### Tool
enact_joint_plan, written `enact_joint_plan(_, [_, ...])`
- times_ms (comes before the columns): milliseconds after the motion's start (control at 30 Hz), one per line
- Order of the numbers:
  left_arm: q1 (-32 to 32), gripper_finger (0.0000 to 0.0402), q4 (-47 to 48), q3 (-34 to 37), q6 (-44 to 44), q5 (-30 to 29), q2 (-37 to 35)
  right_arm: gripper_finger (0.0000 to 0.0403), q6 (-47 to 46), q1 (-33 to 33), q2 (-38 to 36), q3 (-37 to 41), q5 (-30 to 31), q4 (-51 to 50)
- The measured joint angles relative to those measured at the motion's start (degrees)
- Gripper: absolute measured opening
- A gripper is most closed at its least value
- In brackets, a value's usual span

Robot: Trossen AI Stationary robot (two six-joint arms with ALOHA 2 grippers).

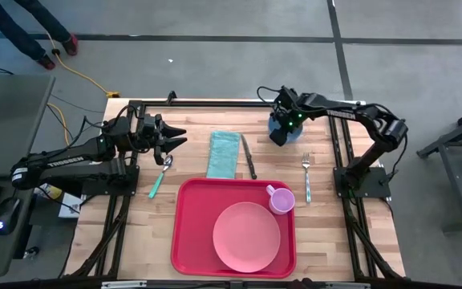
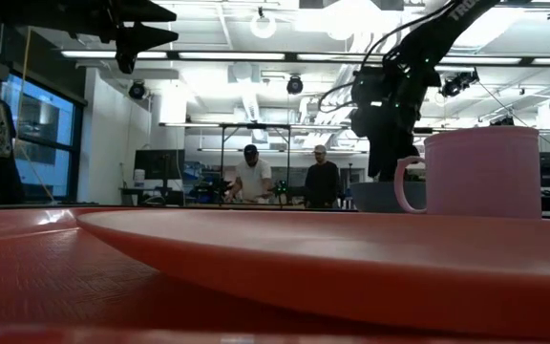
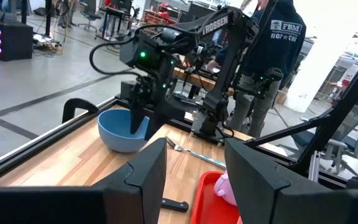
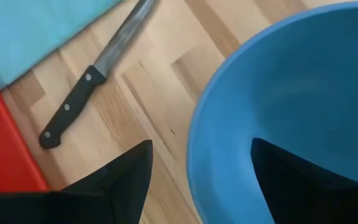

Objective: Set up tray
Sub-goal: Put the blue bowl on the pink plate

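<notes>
Pale wooden planks form the desk (image 1: 327, 241), on which the large red plastic rectangular tray (image 1: 192, 233) is laid at the near edge, carrying a round pink plate (image 1: 246, 236) and a small pink mug (image 1: 281, 199). At the far right, the right hand (image 1: 280, 128) is spread wide, straddling the rim of a blue round bowl (image 4: 291, 99). The left hand (image 1: 176, 136) is held partly parted and empty above a teal-handled spoon (image 1: 160, 177).
</notes>
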State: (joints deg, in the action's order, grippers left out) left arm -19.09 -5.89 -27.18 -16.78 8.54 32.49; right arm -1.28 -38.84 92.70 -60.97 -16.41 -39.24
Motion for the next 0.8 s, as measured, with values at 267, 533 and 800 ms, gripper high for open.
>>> enact_joint_plan(267, [0.0,0.0195,0.02,0.0,0.0,0.0,0.0,0.0233,-1.84,0.75,0.8,0.0,3.21,0.97])
enact_joint_plan(533, [0.0,0.0195,0.04,0.0,0.0,0.0,0.0,0.0147,-1.78,0.75,0.8,-0.02,1.95,1.58])
enact_joint_plan(800, [0.0,0.0195,0.05,0.0,0.0,0.0,0.0,0.012,-1.65,0.75,0.8,-0.02,1.14,2.72])
